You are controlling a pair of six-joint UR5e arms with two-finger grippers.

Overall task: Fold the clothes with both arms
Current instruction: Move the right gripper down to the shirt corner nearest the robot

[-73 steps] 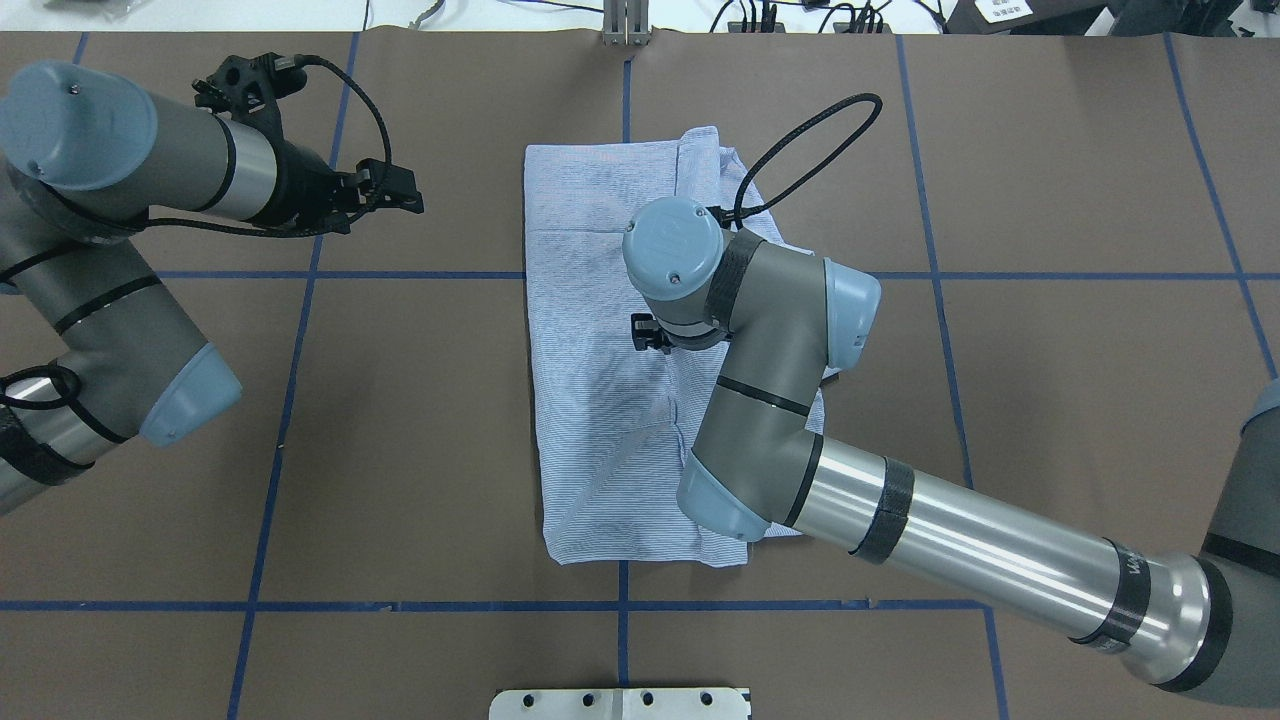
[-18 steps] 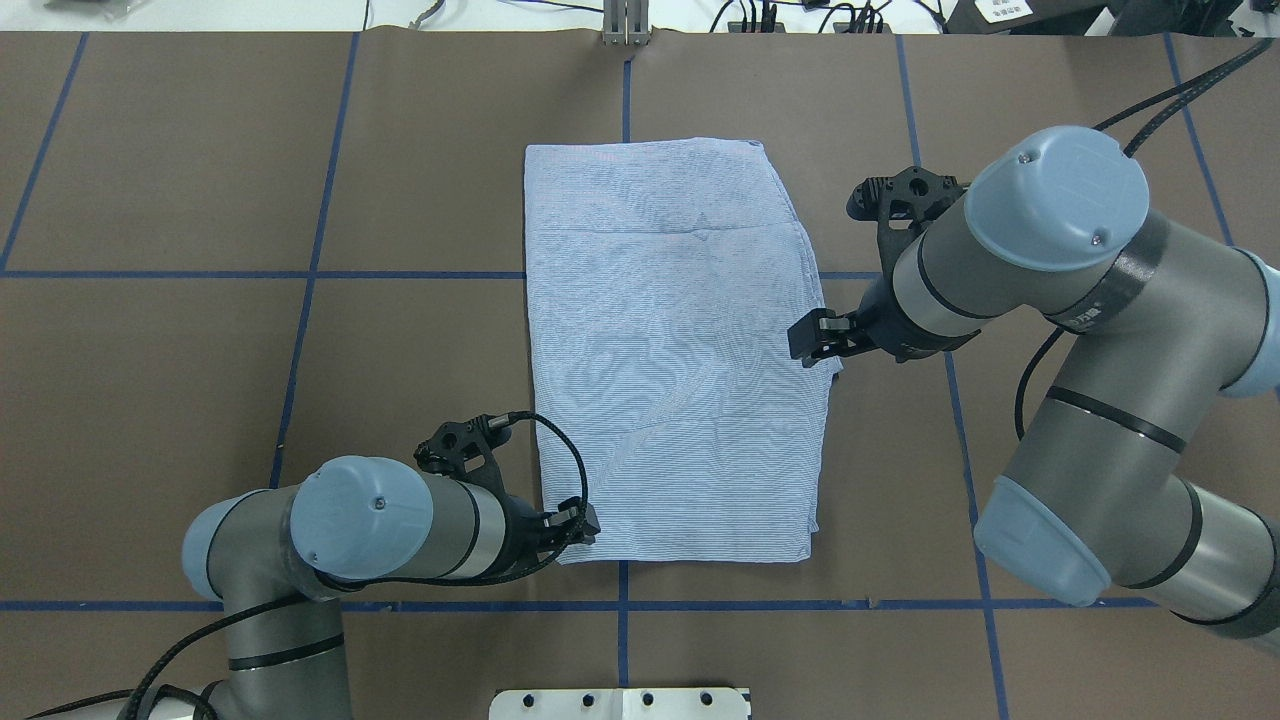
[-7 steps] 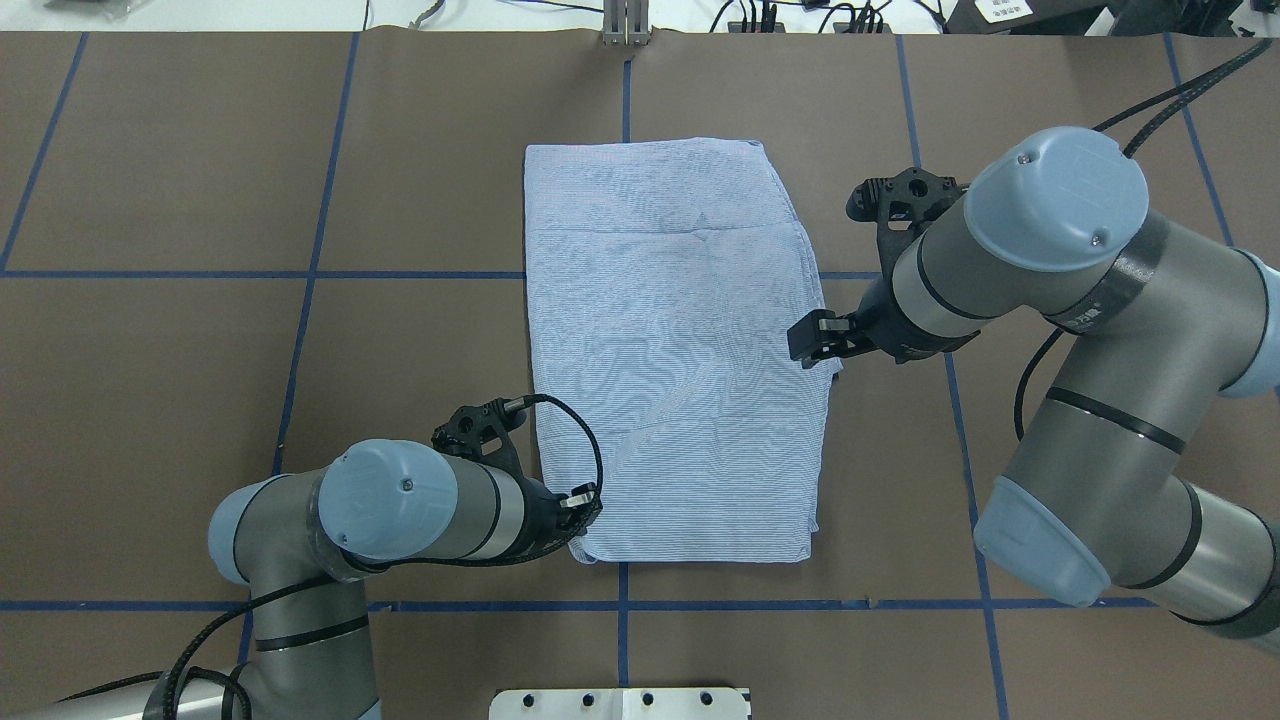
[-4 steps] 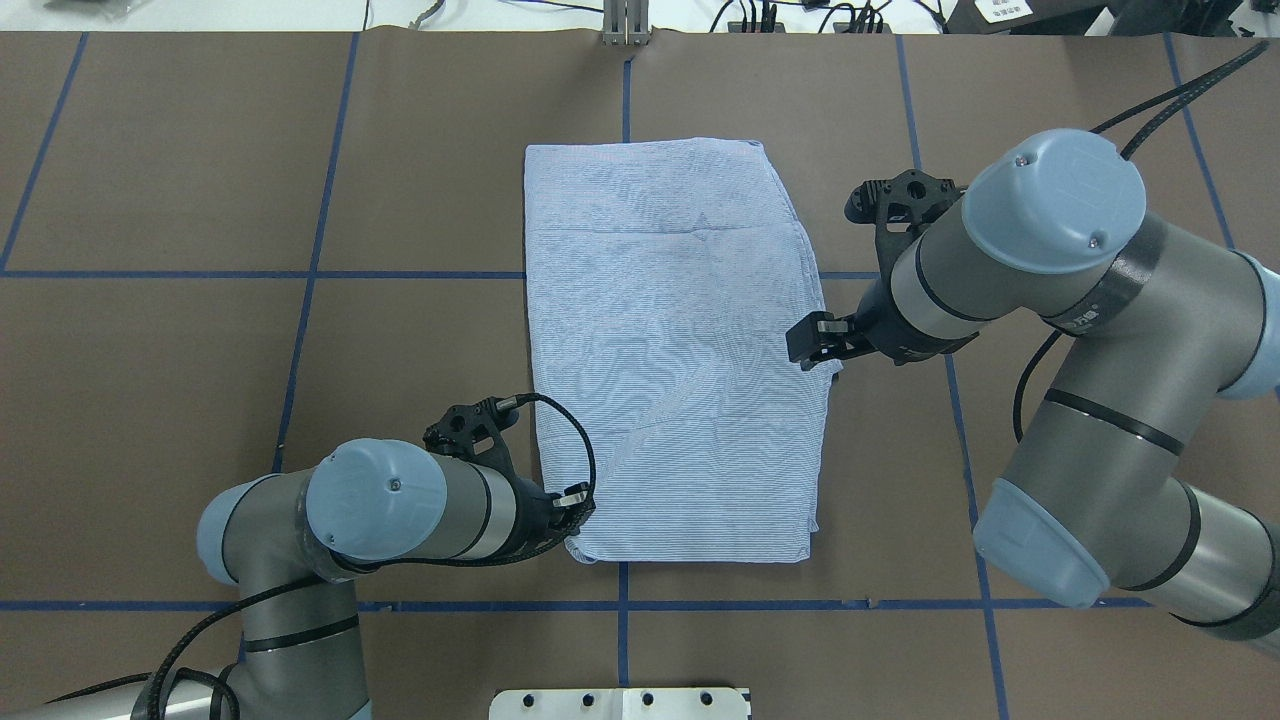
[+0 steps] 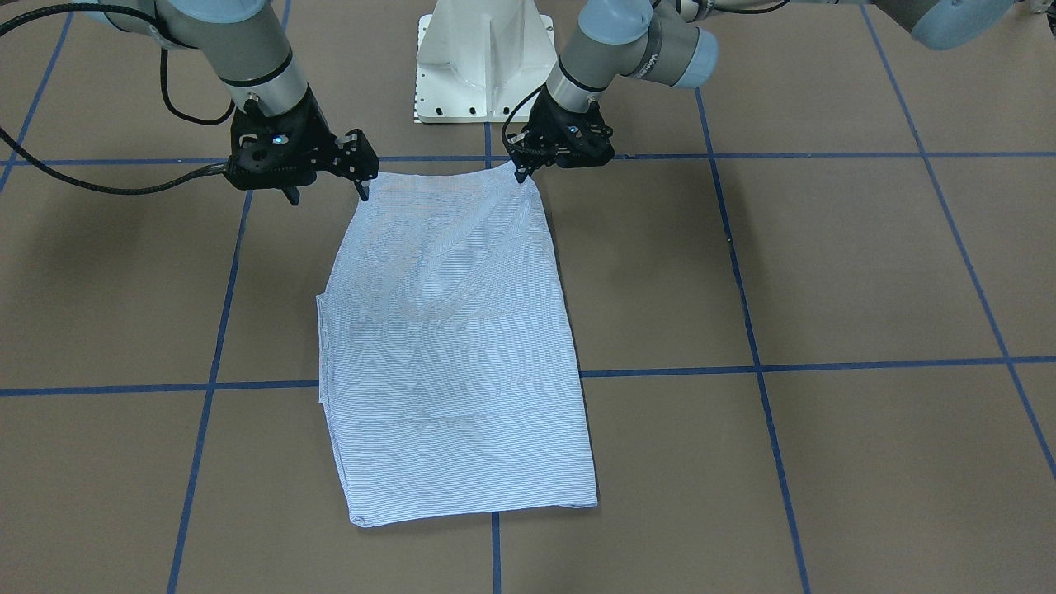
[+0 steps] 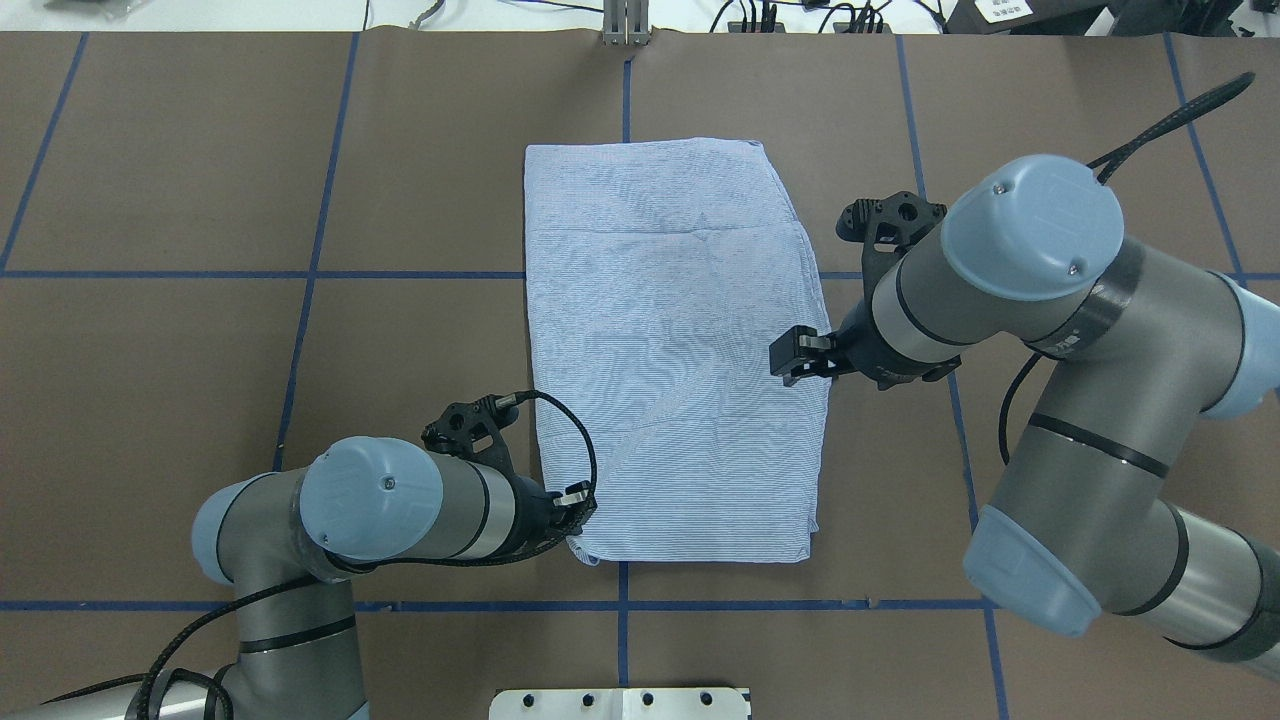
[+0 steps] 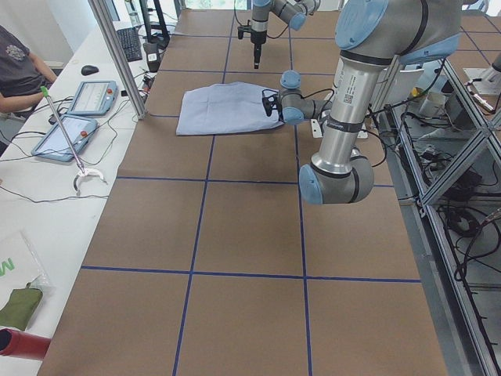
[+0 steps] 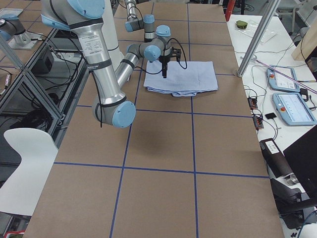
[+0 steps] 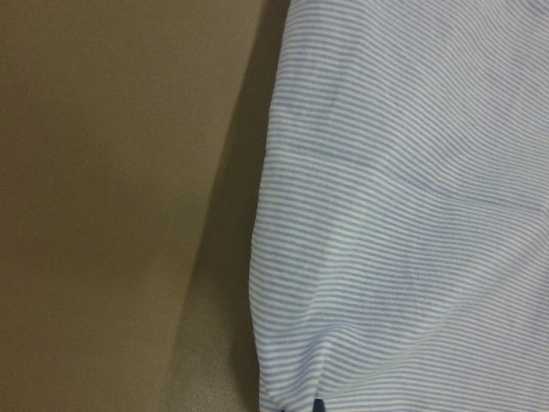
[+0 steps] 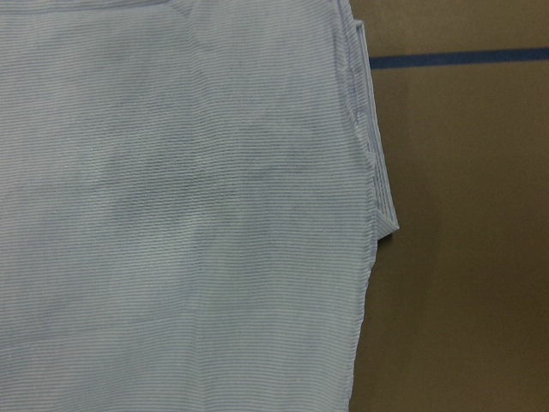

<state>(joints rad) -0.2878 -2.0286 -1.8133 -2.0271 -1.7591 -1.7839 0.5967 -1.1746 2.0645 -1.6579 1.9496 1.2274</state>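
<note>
The shirt (image 6: 670, 350) lies flat on the counter (image 6: 400, 200). The right claw (image 6: 790, 358) (spread, empty) now hovers further in over its edge; the left claw (image 6: 580, 497) has just clenched on the near corner, fold pending.

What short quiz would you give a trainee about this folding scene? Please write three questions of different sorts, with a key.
1. True or false: the right pincer has its jaws apart and grips nothing.
2. At which part of the shirt is the left pincer?
A. the corner nearest the robot's base, on the robot's left
B. the far edge
C. the middle of the cloth
3. What colour are the lines that divide the brown table into squares?

Key: 1. True. 2. A. 3. Blue.
</note>
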